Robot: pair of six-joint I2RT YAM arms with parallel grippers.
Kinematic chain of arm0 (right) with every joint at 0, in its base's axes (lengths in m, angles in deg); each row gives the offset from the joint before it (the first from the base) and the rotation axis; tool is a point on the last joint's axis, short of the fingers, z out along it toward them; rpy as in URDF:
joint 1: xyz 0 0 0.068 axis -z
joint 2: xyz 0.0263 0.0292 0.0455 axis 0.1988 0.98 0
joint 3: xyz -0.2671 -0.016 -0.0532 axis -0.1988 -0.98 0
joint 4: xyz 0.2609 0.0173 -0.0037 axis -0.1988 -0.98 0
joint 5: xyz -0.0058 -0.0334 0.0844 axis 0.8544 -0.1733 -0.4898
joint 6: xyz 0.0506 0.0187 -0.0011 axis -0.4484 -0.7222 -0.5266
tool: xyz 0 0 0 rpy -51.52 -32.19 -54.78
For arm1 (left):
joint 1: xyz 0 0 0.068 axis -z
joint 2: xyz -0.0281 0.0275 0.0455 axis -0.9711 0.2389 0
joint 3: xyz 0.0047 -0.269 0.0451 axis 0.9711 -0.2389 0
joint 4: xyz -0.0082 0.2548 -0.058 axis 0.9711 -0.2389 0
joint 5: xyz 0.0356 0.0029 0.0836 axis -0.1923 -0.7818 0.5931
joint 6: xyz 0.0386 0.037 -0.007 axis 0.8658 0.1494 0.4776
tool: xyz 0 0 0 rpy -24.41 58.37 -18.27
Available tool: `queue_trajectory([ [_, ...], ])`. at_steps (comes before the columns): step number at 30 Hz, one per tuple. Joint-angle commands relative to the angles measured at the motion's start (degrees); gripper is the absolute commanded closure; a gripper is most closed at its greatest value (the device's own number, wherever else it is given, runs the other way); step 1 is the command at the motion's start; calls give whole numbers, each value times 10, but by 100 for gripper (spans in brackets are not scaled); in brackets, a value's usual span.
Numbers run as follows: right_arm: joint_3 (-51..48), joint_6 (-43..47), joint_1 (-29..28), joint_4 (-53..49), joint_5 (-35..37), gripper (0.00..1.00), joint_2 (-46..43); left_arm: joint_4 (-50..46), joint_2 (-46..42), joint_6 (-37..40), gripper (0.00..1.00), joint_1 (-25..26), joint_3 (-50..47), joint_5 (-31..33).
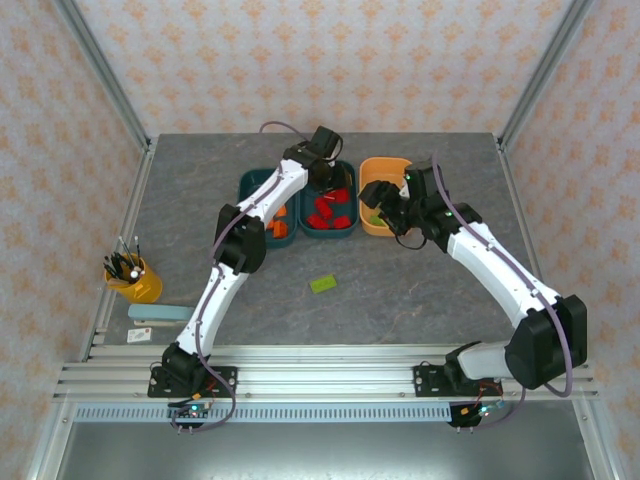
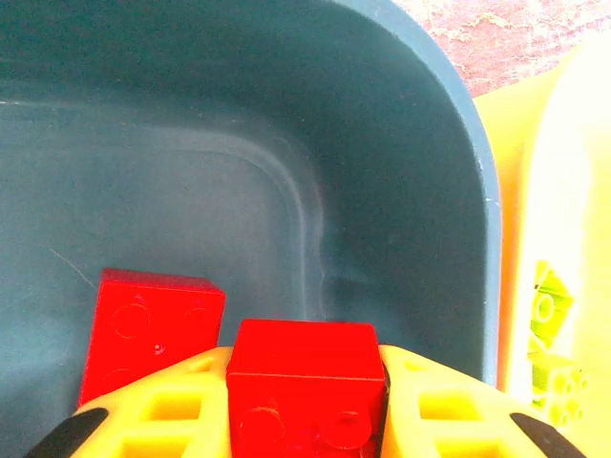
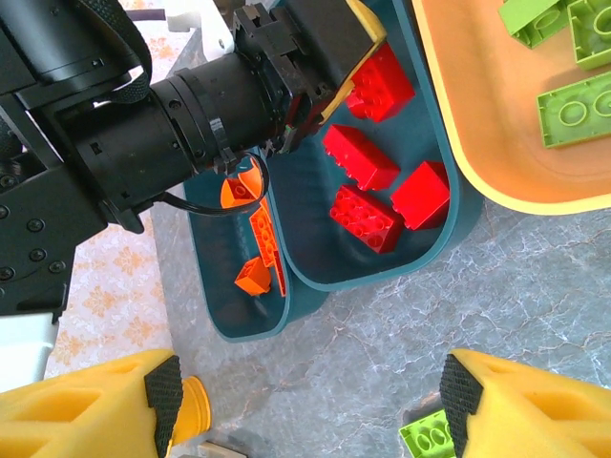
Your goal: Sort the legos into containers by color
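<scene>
Three containers stand in a row at the back. The left teal tub [image 1: 250,190] holds orange legos [image 3: 258,239]. The middle teal tub [image 2: 458,191] holds several red legos [image 3: 372,157]. The orange tub [image 1: 385,165] holds lime green legos [image 3: 573,110]. My left gripper [image 2: 305,420] hangs low inside the middle tub, shut on a red lego [image 2: 305,367], with another red lego [image 2: 148,329] lying just left of it. My right gripper [image 3: 310,401] is open and holds nothing, hovering by the near edge of the orange tub. One green lego [image 1: 323,284] lies loose on the table.
A yellow pen cup [image 1: 134,280] stands at the table's left edge, with a pale flat box [image 1: 157,313] in front of it. The left arm [image 3: 143,124] reaches across above the left tub. Metal posts and patterned walls ring the grey table [image 1: 420,290].
</scene>
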Motion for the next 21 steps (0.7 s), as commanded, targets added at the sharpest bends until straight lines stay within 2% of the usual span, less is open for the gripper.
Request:
queue_trajectory([
  [1,-1,-8,-3,17,10,27,-4,-6,-7,2,58,3,11,-2],
  [6,-2,-6,-3,13,7,26,-5,-10,-22,1,39,4,12,6],
  [11,1,21,-4,-24,17,27,-18,-33,-63,5,37,7,11,30],
  [14,18,83,-25,-88,48,28,-20,-48,-116,0,37,9,-16,64],
  [17,39,149,-76,-164,100,28,-7,-50,-203,-18,33,9,-97,113],
  [21,51,189,-158,-220,147,28,31,-31,-359,-45,29,9,-284,149],
])
